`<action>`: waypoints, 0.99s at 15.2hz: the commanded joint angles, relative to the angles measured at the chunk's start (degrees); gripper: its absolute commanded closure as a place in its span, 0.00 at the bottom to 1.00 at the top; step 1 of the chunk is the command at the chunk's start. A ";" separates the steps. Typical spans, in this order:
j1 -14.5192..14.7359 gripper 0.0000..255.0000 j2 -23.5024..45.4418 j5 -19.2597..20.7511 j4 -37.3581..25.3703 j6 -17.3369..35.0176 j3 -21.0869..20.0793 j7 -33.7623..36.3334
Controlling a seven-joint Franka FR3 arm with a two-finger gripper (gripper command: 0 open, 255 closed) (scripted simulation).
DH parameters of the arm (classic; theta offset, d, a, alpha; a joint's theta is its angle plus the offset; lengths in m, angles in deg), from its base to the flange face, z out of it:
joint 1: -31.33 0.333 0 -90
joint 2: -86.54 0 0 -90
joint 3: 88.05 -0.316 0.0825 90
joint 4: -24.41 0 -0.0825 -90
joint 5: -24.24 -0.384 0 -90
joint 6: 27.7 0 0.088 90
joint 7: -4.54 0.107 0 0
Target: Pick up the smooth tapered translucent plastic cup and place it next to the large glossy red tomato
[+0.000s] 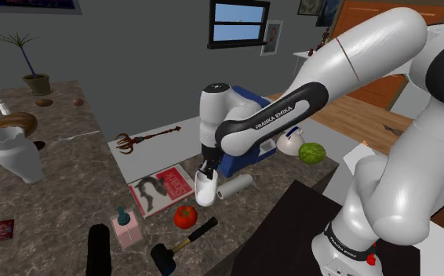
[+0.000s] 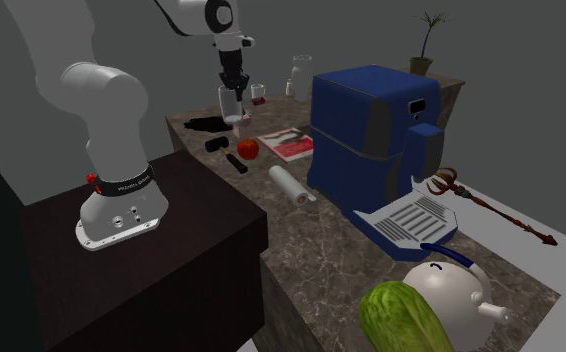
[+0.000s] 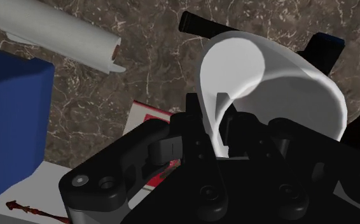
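Observation:
My black gripper [image 1: 205,168] is shut on the rim of a white tapered cup [image 1: 205,189] and holds it above the marble counter. One finger sits inside the cup [image 3: 274,83] and the other outside its wall. A glossy red tomato [image 1: 185,216] lies on the counter a short way from the hanging cup, toward the shoulder view's lower left. From the second exterior view the cup [image 2: 231,104] hangs under the gripper [image 2: 233,86], above and slightly behind the tomato [image 2: 248,148].
A magazine [image 1: 161,189] and a white roll [image 1: 234,186] lie near the cup. A hammer [image 1: 178,246] and a pink bottle [image 1: 125,227] flank the tomato. A blue machine [image 2: 371,130] stands close by, with a cabbage [image 2: 401,320] and a teapot [image 2: 449,288] beyond.

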 commanded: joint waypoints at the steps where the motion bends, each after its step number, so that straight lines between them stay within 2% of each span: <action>1: 1.25 1.00 1.99 -0.09 -1.98 -0.09 -1.44 2.70; 10: 7.15 1.00 11.61 1.03 -14.52 -3.71 -6.86 14.53; 14: 9.94 1.00 16.82 2.08 -21.77 -6.10 -8.45 19.27; 15: 11.14 1.00 19.20 2.58 -25.18 -7.29 -9.03 21.16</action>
